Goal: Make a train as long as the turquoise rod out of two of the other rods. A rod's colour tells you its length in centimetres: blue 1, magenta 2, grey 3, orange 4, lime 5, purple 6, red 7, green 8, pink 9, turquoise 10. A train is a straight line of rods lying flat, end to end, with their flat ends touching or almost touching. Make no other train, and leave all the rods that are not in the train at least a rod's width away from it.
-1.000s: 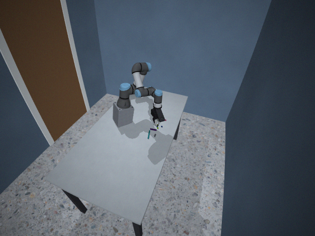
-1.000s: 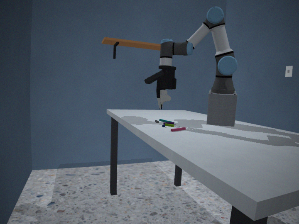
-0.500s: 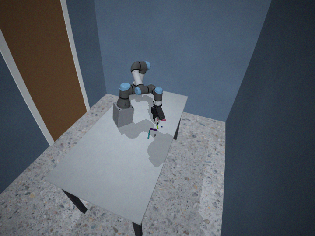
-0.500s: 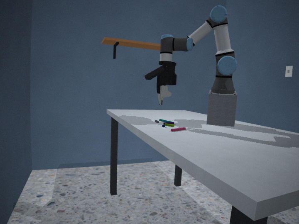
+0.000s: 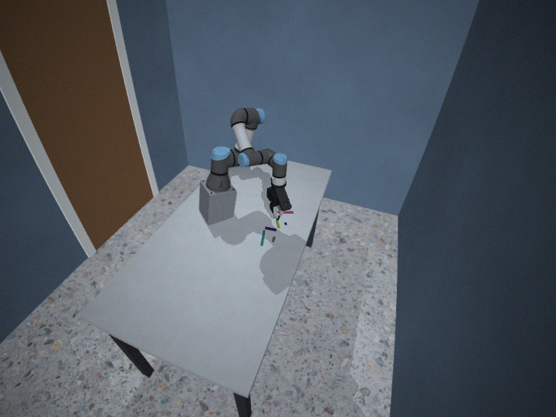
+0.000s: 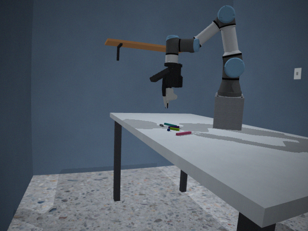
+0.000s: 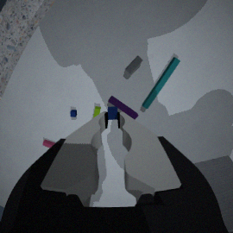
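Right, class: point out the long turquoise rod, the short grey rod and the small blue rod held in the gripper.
Long turquoise rod (image 7: 160, 84), wrist view, mid-length.
Short grey rod (image 7: 133, 67), wrist view, top face.
Small blue rod (image 7: 112, 113), wrist view, end face between the gripper's fingertips.

Raised arm, fingers clamped, pointing down

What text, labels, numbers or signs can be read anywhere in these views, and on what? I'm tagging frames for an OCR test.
None: no words, numbers, brands or signs show in any view.
The rods, such as the turquoise rod and the small blue rod clamped in the tool, are plain coloured.
The arm, its grey base block and the white wall plate carry no legible marking.
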Controlling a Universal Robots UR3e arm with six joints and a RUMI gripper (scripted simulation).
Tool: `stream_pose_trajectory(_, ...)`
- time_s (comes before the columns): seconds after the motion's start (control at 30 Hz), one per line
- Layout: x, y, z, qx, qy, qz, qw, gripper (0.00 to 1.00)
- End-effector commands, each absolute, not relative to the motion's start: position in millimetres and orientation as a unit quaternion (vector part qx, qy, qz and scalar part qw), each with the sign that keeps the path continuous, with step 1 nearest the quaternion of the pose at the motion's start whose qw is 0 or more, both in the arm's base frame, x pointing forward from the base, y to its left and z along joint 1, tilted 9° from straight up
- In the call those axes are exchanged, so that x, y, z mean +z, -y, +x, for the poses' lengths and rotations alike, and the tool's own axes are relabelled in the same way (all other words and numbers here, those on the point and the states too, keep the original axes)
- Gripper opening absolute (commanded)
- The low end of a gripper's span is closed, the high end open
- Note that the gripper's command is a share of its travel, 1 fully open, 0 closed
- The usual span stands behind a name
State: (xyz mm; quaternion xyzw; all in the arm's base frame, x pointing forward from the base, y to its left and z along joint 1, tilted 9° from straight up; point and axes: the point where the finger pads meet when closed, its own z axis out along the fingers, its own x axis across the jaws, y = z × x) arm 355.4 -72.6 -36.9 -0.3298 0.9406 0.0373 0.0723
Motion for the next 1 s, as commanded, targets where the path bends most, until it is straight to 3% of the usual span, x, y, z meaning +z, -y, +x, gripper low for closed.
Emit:
stream_pose_trajectory(0.0, -35, 61, 354, 0.037, -0.947, -0.312, 0.072, 0.00)
stream_pose_trajectory(0.53, -27, -36, 317, 0.048, -0.985, -0.153, 0.065, 0.00)
stream_pose_trajectory(0.97, -27, -51, 308, 0.051, -0.989, -0.125, 0.064, 0.00)
